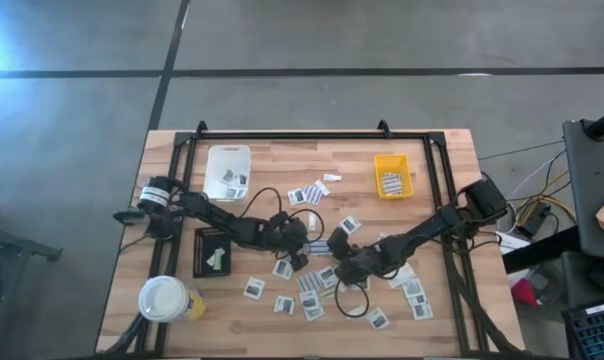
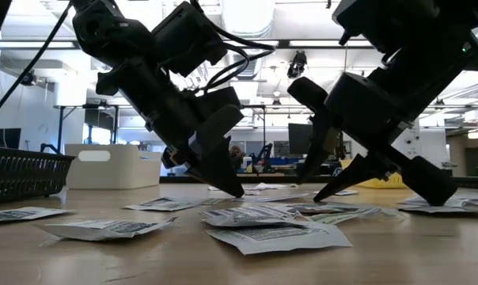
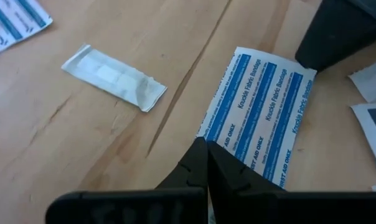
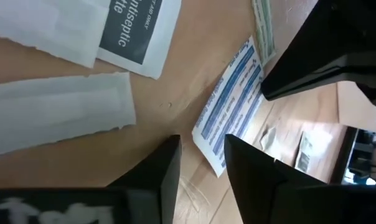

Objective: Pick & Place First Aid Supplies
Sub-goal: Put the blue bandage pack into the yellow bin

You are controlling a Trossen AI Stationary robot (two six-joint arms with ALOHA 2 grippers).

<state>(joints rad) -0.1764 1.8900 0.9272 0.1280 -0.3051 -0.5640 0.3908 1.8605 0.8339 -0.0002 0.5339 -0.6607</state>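
The left gripper (image 1: 298,243) stands low over the middle of the table (image 1: 452,160), and in the left wrist view its fingers (image 3: 203,168) are pressed together with no gap between them. Their tips sit on the near edge of a blue-striped bandage strip (image 3: 259,115), but I cannot tell whether they really pinch it or only touch it. The strip lies flat on the wood, and its long axis runs away from these fingers toward the other arm. The right gripper (image 1: 344,268) is just beside it, on the opposite end of the same strip (image 4: 231,106); its fingers (image 4: 250,168) stand apart with that end between them and hold nothing. So the strip lies between the two grippers, with the left one nearer, and I judge that the left arm must lift it. Other white packets (image 1: 312,300) are scattered around, and some already lie in the yellow tray (image 1: 390,176).
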